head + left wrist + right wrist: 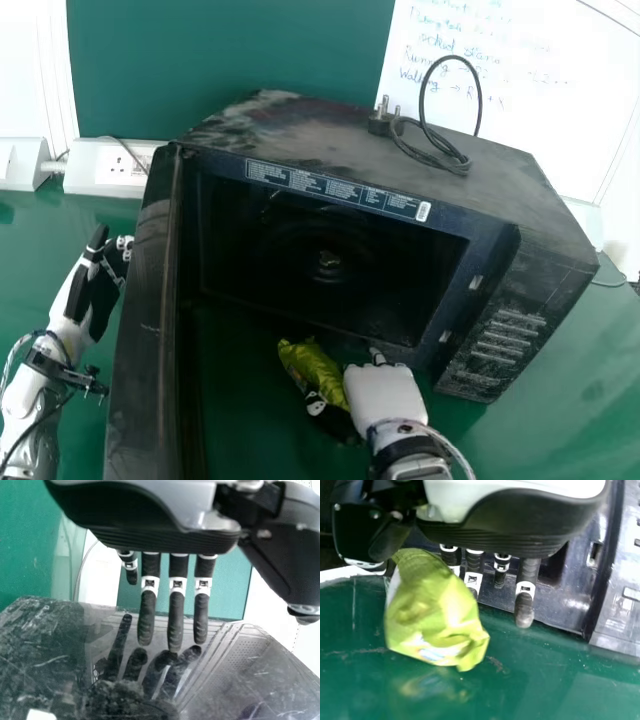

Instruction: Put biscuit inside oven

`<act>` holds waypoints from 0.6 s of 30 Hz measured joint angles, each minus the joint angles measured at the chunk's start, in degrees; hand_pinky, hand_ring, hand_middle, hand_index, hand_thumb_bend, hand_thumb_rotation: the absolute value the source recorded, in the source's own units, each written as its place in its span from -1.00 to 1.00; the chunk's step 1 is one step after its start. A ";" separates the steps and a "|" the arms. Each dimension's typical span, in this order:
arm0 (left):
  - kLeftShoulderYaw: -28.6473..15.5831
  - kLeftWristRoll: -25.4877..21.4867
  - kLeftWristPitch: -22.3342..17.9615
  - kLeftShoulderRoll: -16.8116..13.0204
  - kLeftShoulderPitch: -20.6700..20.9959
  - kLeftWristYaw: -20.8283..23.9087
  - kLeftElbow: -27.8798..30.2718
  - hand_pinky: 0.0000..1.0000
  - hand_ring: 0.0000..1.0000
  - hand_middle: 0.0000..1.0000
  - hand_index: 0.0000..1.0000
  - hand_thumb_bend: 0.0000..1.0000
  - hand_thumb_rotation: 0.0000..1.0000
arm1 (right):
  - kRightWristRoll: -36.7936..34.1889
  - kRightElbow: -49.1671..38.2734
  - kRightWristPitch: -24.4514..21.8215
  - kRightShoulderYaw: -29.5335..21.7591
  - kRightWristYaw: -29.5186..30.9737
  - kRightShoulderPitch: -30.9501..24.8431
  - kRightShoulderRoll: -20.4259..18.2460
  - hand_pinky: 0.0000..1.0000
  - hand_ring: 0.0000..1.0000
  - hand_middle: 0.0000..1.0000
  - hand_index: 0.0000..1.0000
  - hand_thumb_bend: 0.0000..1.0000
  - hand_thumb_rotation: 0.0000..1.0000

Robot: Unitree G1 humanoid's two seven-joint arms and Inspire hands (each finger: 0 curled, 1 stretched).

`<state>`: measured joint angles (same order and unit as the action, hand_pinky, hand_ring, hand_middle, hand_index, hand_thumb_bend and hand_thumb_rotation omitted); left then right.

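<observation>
Task part done: biscuit packet (318,372) is up off the counter (540,430) and at the oven (300,130), judging by its reflection, set apart below it in the right wrist view. Packet sits lower centre of the head view, just in front of the opening's bottom edge, tilted, beside the right hand (385,395). Right hand is clamped on it, packet pinched at the thumb side. Oven door (145,330) is open, standing along the left of the frame, so that part is done too.

Left hand (100,290) is at the left of the frame, on the outer side of the door; fingers apart and straight, nothing held. In the left wrist view they show as a reflection in the glossy door.

Left to do: packet into the cavity (300,265), release, right hand out, then maybe door shut if that counts. Call it past halfway, insertion pending. Next move likely needs a small lift and a push forward, toward the middle of the frame, to clear the lower lip. Risks: packet snags on the lip, or knuckles bump the frame near the control panel (510,330) side; soft wrapper may crumple or slip from the pinch. Plug (380,123) lies on the oven's top, upper centre, out of the way.
</observation>
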<state>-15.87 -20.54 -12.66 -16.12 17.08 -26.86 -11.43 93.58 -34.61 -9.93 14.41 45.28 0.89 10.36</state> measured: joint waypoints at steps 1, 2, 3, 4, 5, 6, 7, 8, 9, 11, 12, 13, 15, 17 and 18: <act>0.00 -0.01 0.01 0.00 0.00 -0.03 -0.12 -0.45 -0.29 -0.17 -0.02 0.03 -0.87 | -0.54 -0.40 0.21 -0.14 0.08 -0.11 0.09 -0.66 -0.53 -0.06 0.02 0.07 -1.00; 0.00 -0.07 0.01 0.01 0.00 -0.02 -0.12 -0.45 -0.29 -0.17 -0.02 0.03 -0.87 | -1.07 -0.64 0.52 -0.15 0.23 -0.15 0.12 -0.66 -0.53 -0.06 0.00 0.06 -1.00; 0.00 -0.13 0.02 0.02 0.00 -0.01 -0.11 -0.45 -0.29 -0.18 -0.02 0.03 -0.87 | -1.60 -0.87 0.61 -0.20 0.40 -0.16 0.11 -0.67 -0.54 -0.06 -0.01 0.06 -1.00; 0.00 -0.18 0.02 0.02 0.00 -0.02 -0.11 -0.45 -0.29 -0.17 -0.02 0.03 -0.87 | -1.96 -1.12 0.68 -0.35 0.53 -0.17 0.12 -0.68 -0.55 -0.06 -0.01 0.06 -1.00; 0.00 -0.27 0.01 0.03 0.00 -0.02 -0.11 -0.45 -0.29 -0.17 -0.02 0.02 -0.87 | -2.40 -1.49 0.72 -0.61 0.57 -0.19 0.15 -0.69 -0.57 -0.06 -0.02 0.06 -1.00; 0.00 -0.30 0.01 0.04 0.00 -0.03 -0.11 -0.45 -0.29 -0.17 -0.02 0.02 -0.87 | -2.72 -2.10 0.78 -0.85 0.58 -0.21 0.21 -0.70 -0.58 -0.06 -0.02 0.05 -1.00; 0.01 -0.29 0.00 0.04 0.00 -0.02 -0.10 -0.46 -0.30 -0.17 -0.02 0.02 -0.87 | -2.83 -2.56 0.79 -0.98 0.58 -0.19 0.24 -0.71 -0.59 -0.06 -0.02 0.05 -1.00; 0.02 -0.28 0.00 0.04 0.00 -0.01 -0.02 -0.46 -0.30 -0.17 -0.02 0.02 -0.87 | -2.89 -2.93 0.83 -1.08 0.59 -0.19 0.24 -0.70 -0.58 -0.06 -0.02 0.05 -1.00; 0.05 -0.29 0.01 0.04 0.00 0.01 0.04 -0.46 -0.30 -0.17 -0.02 0.02 -0.87 | -2.94 -3.13 0.94 -1.17 0.68 -0.17 0.23 -0.70 -0.58 -0.06 -0.02 0.05 -1.00; 0.16 -0.26 0.02 0.03 -0.01 0.16 0.12 -0.46 -0.30 -0.18 -0.02 0.02 -0.87 | -3.13 -3.50 1.22 -1.48 1.23 -0.12 0.25 -0.69 -0.57 -0.06 -0.02 0.06 -1.00; 0.22 -0.26 0.02 0.03 -0.01 0.27 0.15 -0.46 -0.30 -0.17 -0.02 0.02 -0.87 | -3.40 -3.83 1.28 -1.70 1.59 -0.08 0.25 -0.68 -0.56 -0.06 -0.02 0.06 -1.00; 0.28 -0.25 0.01 0.03 -0.01 0.33 0.15 -0.46 -0.30 -0.17 -0.02 0.02 -0.87 | -3.64 -4.10 1.30 -1.90 1.71 -0.01 0.24 -0.67 -0.56 -0.06 -0.02 0.06 -1.00; 0.37 -0.24 0.00 0.01 -0.01 0.37 0.15 -0.46 -0.30 -0.17 -0.02 0.02 -0.87 | -3.96 -4.48 1.40 -2.25 1.84 0.25 0.22 -0.68 -0.56 -0.06 -0.02 0.06 -1.00; 0.47 -0.25 0.03 -0.01 -0.02 0.49 0.18 -0.46 -0.30 -0.17 -0.02 0.02 -0.87 | -4.23 -4.68 1.48 -2.51 1.83 0.36 0.18 -0.72 -0.60 -0.06 -0.02 0.06 -1.00; 0.50 -0.27 0.05 -0.01 -0.02 0.52 0.21 -0.46 -0.30 -0.17 -0.02 0.02 -0.87 | -4.42 -4.75 1.49 -2.71 1.78 0.37 0.11 -0.75 -0.62 -0.06 -0.02 0.06 -1.00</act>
<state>-15.37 -20.81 -12.61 -16.13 17.06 -26.35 -11.22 89.16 -39.36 -8.44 11.70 47.06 1.26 10.47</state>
